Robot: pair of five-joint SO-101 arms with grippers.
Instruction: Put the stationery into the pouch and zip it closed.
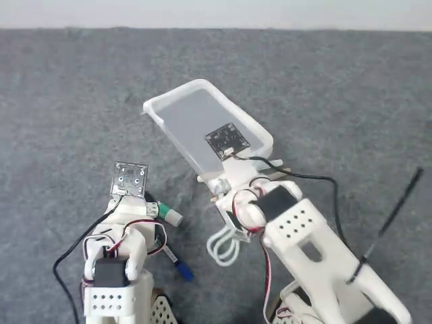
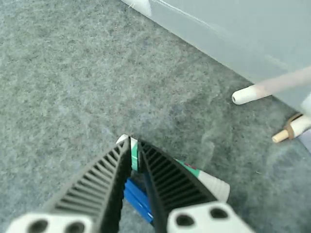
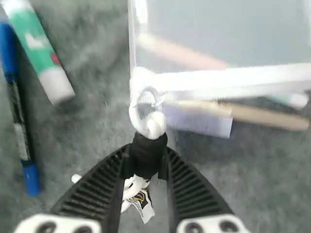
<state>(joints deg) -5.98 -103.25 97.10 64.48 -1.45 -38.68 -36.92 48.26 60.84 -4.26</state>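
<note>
Left fingers [image 2: 165,174] closed to a slit, low over the green-and-white marker [image 2: 206,180] and blue pen [image 2: 138,201], which lie side by side on the grey table [image 2: 73,73]. Marker label print unreadable. Right fingers [image 3: 189,187] clenched on the black zip pull [image 3: 145,153]. Just beyond, mid-table, is the clear pouch [image 3: 218,34], with a wooden pencil [image 3: 265,118] against its white edge.

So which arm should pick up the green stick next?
Left, probably. The left gripper hangs right over the green stick and blue pen, while the right gripper has its jaws clamped on the zipper pull of the pouch, so it is busy.
</note>
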